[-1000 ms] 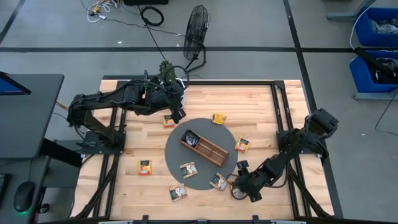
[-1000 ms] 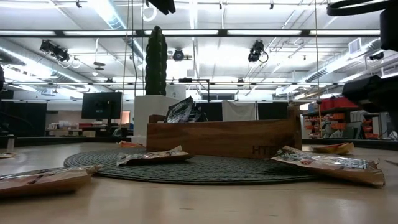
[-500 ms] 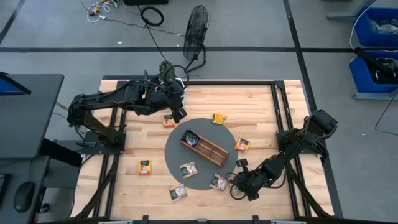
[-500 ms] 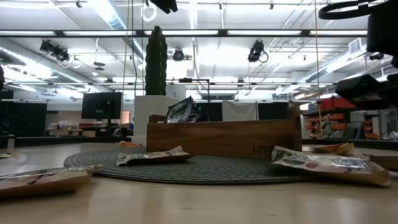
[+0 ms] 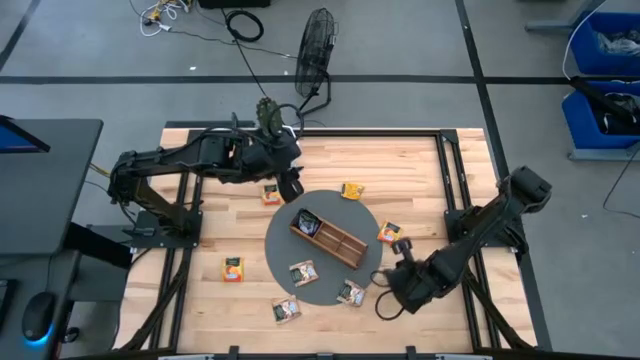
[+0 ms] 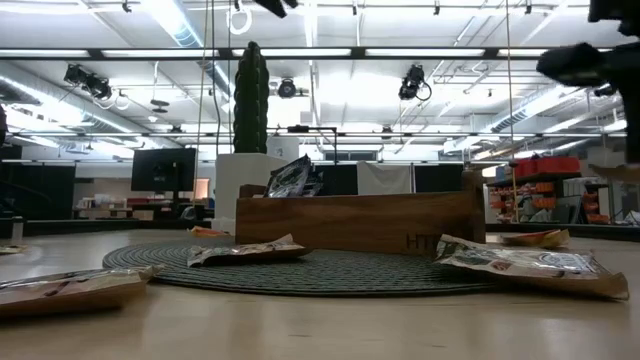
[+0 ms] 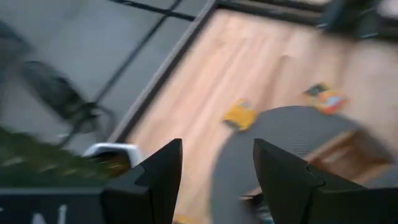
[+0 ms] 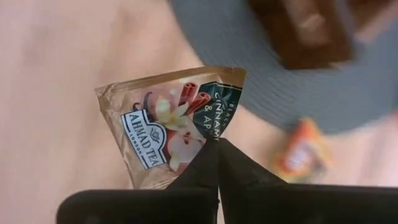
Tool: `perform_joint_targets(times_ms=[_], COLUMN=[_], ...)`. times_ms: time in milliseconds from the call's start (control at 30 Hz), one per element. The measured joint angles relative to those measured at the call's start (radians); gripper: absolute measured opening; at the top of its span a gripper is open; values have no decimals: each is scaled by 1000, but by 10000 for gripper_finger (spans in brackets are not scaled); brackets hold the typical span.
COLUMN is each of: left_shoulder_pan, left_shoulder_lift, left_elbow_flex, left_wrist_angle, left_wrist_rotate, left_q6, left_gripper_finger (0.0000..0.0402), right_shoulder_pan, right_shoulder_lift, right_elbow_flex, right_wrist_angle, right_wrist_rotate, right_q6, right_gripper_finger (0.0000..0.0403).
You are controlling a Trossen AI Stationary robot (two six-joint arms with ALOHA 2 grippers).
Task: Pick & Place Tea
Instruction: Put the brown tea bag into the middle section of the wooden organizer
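— Starting at the left side: why is the left gripper [image 7: 214, 180] near the far edge of the table [image 5: 420, 170], just beside the potted cactus [image 5: 267, 112]?

— It looks like it's on the move. Its fingers stand apart with nothing between them, above an orange tea packet [image 5: 271, 193] just off the round grey mat [image 5: 322, 200], so that may be its next pick.

— And the wooden divided tray [image 5: 340, 241] at the mat's middle?

— That seems to be the destination. One dark packet [image 5: 308, 223] already sits in its end compartment; other packets lie loose on the mat and toward the near edge, and an orange one [image 5: 233, 269] toward the left edge.

— What's the right gripper [image 8: 217, 142] doing by the near right corner?

— Its fingers are pinched together on the corner of a beige Ahmad Tea packet [image 8: 172, 122], which hangs off the table. Gripping a corner likely suits something so flat. I'd judge the carry to the tray comes next.
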State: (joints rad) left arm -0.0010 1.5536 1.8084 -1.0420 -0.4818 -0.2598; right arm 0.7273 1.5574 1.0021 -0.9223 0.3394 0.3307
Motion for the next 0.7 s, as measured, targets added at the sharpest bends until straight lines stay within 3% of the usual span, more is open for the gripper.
perform_joint_targets(times_ms=[200,333,700], left_shoulder_pan=[0,-1,0], left_shoulder_lift=[0,0,7], left_elbow_flex=[0,0,0], left_wrist_angle=[119,194,283], left_wrist_rotate=[176,253,277], left_q6=[-87,-193,-385], left_gripper_finger=[202,202,202], right_shoulder_pan=[-36,-76,-241], right_shoulder_lift=[-93,-131,-135], right_elbow_flex=[62,110,253], right_wrist_angle=[-171,-193,-99], right_wrist_rotate=[173,319,669], right_q6=[-9,-77,-365], right_gripper_finger=[0,0,0])
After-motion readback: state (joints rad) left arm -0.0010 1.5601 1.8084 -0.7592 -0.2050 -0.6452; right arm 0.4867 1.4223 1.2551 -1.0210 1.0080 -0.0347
